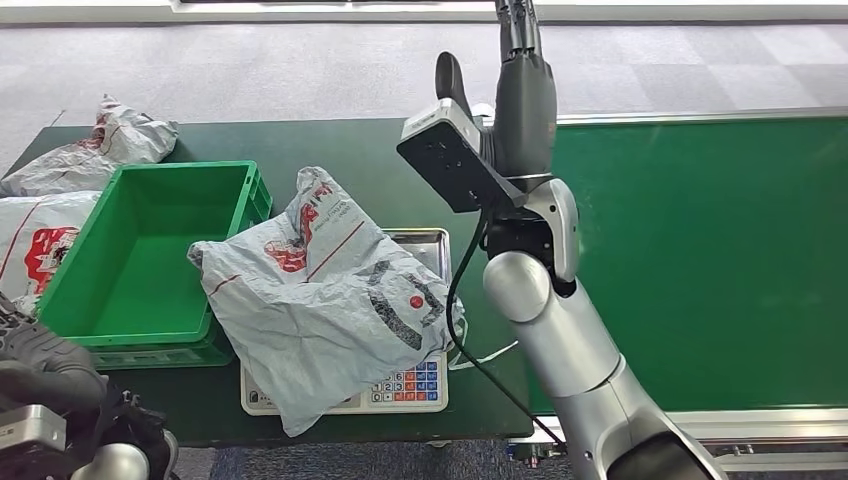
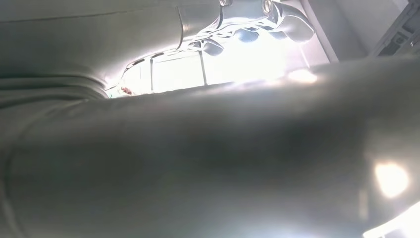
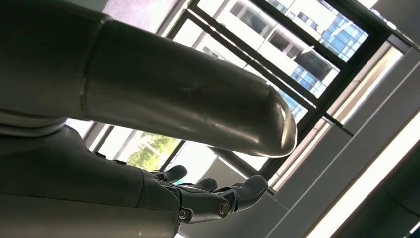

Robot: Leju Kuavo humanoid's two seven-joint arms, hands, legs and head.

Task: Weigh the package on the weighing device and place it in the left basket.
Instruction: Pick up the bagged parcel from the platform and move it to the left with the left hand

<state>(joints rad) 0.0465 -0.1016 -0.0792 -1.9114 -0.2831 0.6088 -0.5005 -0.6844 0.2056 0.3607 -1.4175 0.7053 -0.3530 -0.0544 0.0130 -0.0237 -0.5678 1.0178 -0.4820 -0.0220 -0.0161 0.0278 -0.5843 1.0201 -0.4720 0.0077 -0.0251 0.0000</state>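
One package [image 1: 320, 310] lies crumpled on one weighing device [image 1: 415, 385], hiding most of its tray and part of the keypad, with one green basket [image 1: 150, 255] touching it on the side away from the raised right hand [image 1: 525, 95]. Two further bags [image 1: 35, 235] lie beyond the basket, cut off at frame edge. Right hand fingers [image 3: 242, 191] are spread and hold nothing in right wrist view; left hand [image 2: 198, 163] is a grey blur, fingers' state cannot be told.

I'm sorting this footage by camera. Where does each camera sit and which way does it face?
Head view: high on the body, looking down at the crumpled grey plastic package on the silver weighing scale beside the green plastic basket; raised right arm shows.
Left wrist view: too blurred to tell.
Right wrist view: behind the right hand, facing up at windows.
Shared: head and right wrist views show the right hand.
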